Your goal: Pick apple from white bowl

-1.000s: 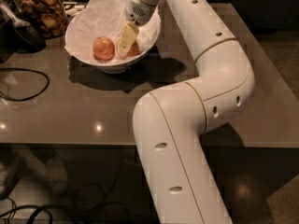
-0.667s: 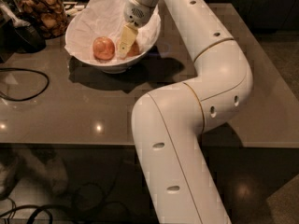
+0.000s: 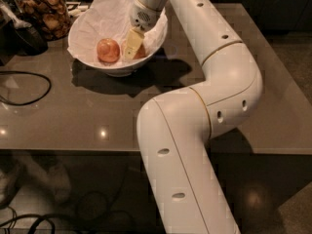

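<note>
Arm sharply bent, reaching forward — hand (image 3: pixel 131 50) inside white bowl (image 3: pixel 114 68)

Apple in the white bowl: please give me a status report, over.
Hand down inside white bowl, at the apple. Apple mostly hidden behind hand; grip not confirmed. Other, pinker apple beside it, clear of the hand, not blocking.

Glossy white arm (image 3: pixel 195 145) is showing fat rounded segments, thin gold joint rings (image 3: pixel 204 112), small dark oval holes (image 3: pixel 164 151), ending in pale yellow gripper (image 3: pixel 131 47) at upper left of frame.
</note>
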Tool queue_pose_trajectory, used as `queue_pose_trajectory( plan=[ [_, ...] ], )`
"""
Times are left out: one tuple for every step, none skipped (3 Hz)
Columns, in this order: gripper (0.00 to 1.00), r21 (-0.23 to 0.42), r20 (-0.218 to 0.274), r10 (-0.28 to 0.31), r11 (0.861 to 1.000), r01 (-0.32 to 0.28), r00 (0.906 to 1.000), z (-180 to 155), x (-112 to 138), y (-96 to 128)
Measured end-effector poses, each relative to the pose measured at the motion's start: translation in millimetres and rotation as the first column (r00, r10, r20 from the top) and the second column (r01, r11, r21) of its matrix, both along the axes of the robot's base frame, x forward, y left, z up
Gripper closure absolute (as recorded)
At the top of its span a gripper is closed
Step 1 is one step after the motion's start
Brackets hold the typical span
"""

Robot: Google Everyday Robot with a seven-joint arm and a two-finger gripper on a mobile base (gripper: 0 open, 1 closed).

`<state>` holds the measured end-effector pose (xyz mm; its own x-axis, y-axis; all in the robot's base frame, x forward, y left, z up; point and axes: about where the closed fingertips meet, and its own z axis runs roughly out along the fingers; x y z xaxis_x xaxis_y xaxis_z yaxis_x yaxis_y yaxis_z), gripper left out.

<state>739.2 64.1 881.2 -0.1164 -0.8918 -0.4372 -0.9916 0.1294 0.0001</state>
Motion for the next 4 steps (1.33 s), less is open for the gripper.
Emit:
queue_pose_trajectory(
  plan=[
    [0.29, 0.009, -0.014, 0.002, 1.0, -0.002, 0.9999, -4.9, -0.5, -1.2],
    [0.47, 0.008, -0.002, 0.0, 1.0, 0.0, 1.0, -6.1, 3.0, -3.4],
    [0.7, 0.008, -0.002, 0.0, 1.0, 0.0, 1.0, -6.1, 3.0, -3.4],
    [0.93, 0.008, -0.002, 0.0, 1.0, 0.0, 1.0, -6.1, 3.1, -3.3]
  ],
)
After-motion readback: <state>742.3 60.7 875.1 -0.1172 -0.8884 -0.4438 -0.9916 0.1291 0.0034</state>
